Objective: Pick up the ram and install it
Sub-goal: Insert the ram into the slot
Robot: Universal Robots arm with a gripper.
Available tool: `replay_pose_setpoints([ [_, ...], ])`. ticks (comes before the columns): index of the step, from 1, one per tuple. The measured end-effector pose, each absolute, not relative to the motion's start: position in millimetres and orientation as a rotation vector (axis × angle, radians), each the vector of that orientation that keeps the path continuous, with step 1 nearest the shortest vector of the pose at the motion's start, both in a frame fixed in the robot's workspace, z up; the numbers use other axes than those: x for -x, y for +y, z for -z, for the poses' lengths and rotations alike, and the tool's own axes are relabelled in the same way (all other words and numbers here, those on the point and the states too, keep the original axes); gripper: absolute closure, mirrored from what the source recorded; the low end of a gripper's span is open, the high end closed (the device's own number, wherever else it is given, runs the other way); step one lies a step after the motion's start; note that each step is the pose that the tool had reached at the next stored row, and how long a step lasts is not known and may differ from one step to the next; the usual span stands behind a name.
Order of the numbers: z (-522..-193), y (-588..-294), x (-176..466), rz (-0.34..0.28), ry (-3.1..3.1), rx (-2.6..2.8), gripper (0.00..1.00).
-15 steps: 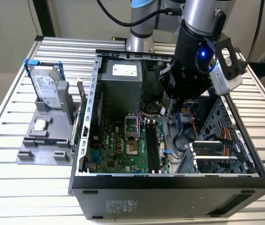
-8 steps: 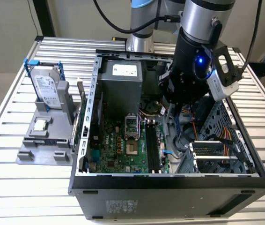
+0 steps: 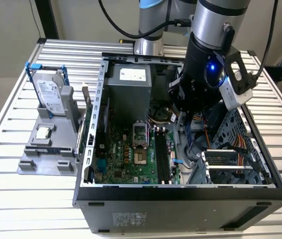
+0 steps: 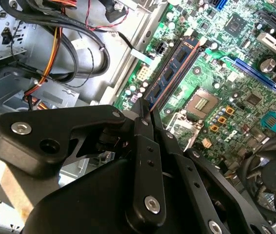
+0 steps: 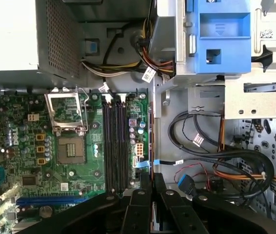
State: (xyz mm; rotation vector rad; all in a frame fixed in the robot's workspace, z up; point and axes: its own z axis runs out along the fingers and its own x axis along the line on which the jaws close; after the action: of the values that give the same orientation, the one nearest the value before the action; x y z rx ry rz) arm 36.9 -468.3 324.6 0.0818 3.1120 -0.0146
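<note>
**Pincer clamping the ram above the open case**

Pincer fingers are closing together on one end of the ram, which is jutting out from the black fingertips over the green motherboard.

The second wrist view is showing the stick's broad face: a long, narrow, dark-blue board carrying a row of dark chips. It is running roughly along the line of the memory slots rather than across them. Whether it is touching a slot cannot be told.

The first wrist view is catching the same ram edge-on, as a thin dark line rising from the pincer. In that picture it is lying beside the motherboard's edge, with the black memory slots sitting empty between it and the processor socket. A blue drive bracket and bundled cables are also appearing there.

The exterior view is giving the wider setting. The arm's wrist is reaching down into the computer case at about two o'clock from the case's middle, and its bulk is hiding the fingers and the stick. The slots are lying at about six o'clock below the wrist. A silver hard drive is standing outside the case, at about nine o'clock.
</note>
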Motion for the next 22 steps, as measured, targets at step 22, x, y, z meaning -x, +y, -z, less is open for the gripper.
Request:
replay_pose_setpoints([
  [22,-319.7,-472.2,-31.5,0.015,3.115,-0.084,1.00],
])
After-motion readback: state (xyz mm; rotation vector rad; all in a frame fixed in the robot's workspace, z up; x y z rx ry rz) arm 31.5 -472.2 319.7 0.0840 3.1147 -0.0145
